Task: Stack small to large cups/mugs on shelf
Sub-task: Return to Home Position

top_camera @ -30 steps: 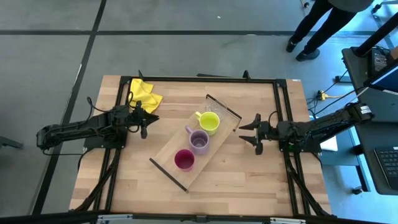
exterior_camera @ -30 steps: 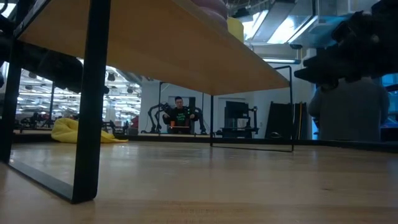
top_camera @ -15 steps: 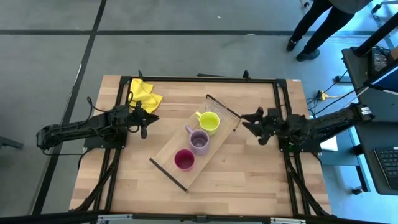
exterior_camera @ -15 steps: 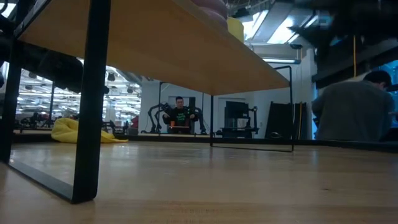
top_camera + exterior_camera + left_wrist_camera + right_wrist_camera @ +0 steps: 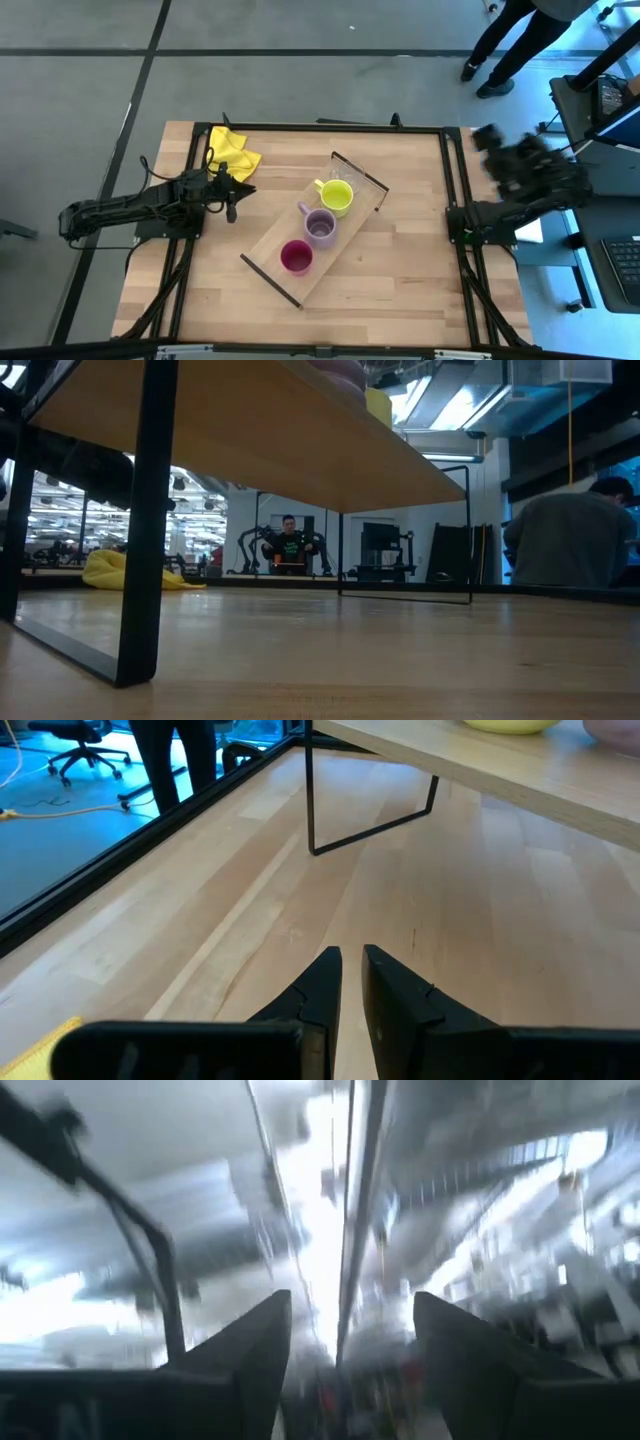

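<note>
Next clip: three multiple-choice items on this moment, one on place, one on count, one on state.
1. Which colour of cup stands mid-row on the shelf? A red B purple C lime-yellow
2. How many cups stand on the shelf? A one B two C four
3. The left gripper is: A shut B wide open C holding a mug
B, the purple mug sits between the red cup and lime-yellow mug; C, four rims show from above; A, its fingers nearly touch, empty.

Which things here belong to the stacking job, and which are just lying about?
Job: light-wood shelf board; on it, clear glass, lime-yellow handled mug, lilac handled mug, dark red handleless tumbler.
Lying about: crumpled yellow cloth near the left gripper.
</note>
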{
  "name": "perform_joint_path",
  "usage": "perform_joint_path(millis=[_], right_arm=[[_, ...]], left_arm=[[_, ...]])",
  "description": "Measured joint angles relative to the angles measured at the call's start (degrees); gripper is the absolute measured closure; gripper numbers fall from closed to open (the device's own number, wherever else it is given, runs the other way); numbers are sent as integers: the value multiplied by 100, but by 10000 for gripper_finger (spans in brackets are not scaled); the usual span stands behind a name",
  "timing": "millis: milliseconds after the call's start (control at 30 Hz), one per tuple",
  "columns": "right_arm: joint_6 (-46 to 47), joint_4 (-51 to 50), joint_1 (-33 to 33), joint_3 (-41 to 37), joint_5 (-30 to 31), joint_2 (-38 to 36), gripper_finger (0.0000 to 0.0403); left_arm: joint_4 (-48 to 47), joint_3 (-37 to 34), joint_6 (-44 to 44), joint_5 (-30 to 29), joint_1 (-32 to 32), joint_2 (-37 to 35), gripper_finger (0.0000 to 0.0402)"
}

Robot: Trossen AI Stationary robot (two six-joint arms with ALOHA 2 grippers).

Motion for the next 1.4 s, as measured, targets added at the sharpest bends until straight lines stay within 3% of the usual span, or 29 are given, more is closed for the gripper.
perform_joint_path(millis=[133, 367, 500, 600, 767, 833, 1033, 1167, 1400], right_arm=[[-504, -43, -2, 92, -11, -843, 191], [-401, -901, -2, -431, 180, -2274, 191], [-319, -833, -2, -722, 64, -2255, 191], [231, -1554, -1, -837, -76, -2291, 191], [484, -2708, 2, -1231, -1524, -2290, 191], [397, -2901, 2, -1525, -1830, -2286, 191], [790, -2629, 2, -2548, -1557, -2288, 191], [839, -1813, 2, -3169, -1629, -2292, 191], [990, -2608, 2, -3273, -1631, -2290, 191]], left_arm=[[0, 0, 2, 0, 0, 0, 363], [-1, 0, 2, -1, 0, 0, 363], [2, 0, 0, 0, -2, 0, 363], [-17, 2, 2, 1, -2, 0, 363], [-9, 4, 0, 0, -2, 0, 363], [-7, 5, 2, 1, -2, 0, 363], [-9, 4, 2, 0, 0, 0, 363], [-9, 4, 2, 0, -1, 0, 363], [-4, 4, 1, -1, 0, 0, 363]])
